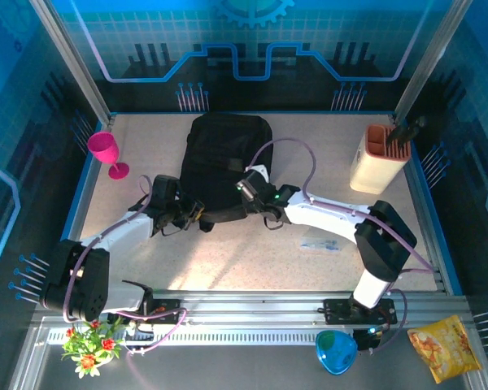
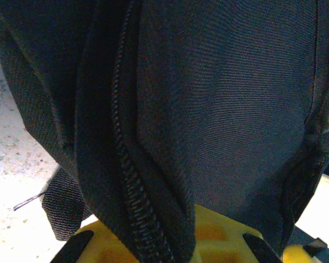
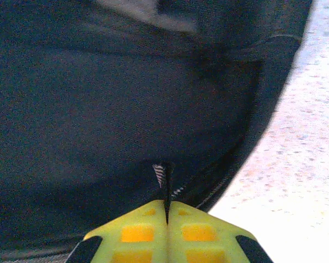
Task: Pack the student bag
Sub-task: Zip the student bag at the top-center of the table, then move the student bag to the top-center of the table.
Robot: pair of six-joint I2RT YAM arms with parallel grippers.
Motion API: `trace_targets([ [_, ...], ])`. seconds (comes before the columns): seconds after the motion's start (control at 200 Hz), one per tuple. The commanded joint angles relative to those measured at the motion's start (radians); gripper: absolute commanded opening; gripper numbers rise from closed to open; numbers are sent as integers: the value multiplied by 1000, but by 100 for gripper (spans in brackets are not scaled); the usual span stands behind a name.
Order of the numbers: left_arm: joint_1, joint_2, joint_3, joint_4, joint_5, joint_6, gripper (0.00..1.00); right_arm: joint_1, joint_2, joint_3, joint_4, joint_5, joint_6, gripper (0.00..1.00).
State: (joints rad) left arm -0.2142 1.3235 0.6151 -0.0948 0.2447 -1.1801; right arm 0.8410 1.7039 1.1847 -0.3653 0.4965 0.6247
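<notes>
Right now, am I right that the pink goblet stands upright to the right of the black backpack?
Not quite: the pink goblet stands upright to the left of the black backpack, as the top external view shows.

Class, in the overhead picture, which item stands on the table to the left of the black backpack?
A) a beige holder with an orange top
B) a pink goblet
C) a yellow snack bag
B: the pink goblet stands upright to the left of the black backpack, while the beige holder stands to its right.
</notes>
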Motion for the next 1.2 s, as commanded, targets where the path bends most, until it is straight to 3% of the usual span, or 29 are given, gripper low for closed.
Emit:
trace_targets([
  [0.0, 9, 11, 4, -50, -19, 48, 7, -78, 9, 21, -105, 158, 22, 0],
  [0.335, 9, 17, 11, -171, 69, 184, 6, -211, 156, 191, -58, 120, -134, 0],
  [0.725, 0, -10, 7, -333, 120, 340, 5, -297, 302, 379, -143, 78, -165, 0],
  [0.9, -45, -47, 27, -435, 100, 384, 12, -284, 192, 229, -151, 44, -104, 0],
  [1.116, -126, -153, 73, -608, -2, 415, 38, -281, -30, -87, -105, -70, -11, 0],
  [1.191, -139, -182, 121, -648, -46, 438, 44, -284, -96, -162, -69, -120, -5, 9],
])
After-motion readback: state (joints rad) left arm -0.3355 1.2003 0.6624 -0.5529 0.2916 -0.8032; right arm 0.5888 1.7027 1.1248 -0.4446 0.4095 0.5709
